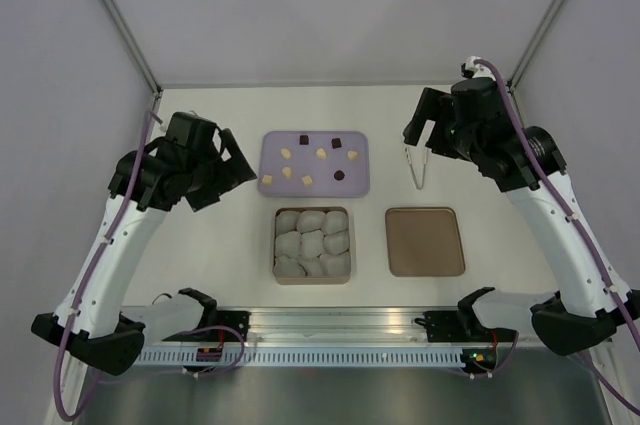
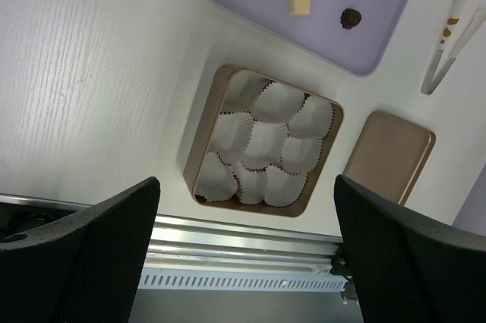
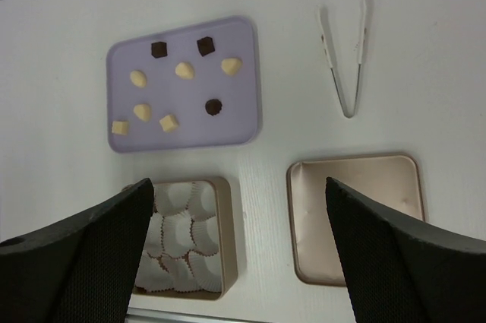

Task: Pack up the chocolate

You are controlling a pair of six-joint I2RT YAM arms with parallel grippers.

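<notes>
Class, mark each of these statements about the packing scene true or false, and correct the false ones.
1. Every chocolate lies on the purple tray. True.
2. The paper cups in the box already hold chocolate. False: the cups are empty.
3. The right gripper holds the tongs. False: it is open and empty, and the tongs lie on the table beside the tray.
4. The lid lies off the box, beside it. True.
5. Dark pieces outnumber pale pieces. False: there are three dark and six pale.
</notes>
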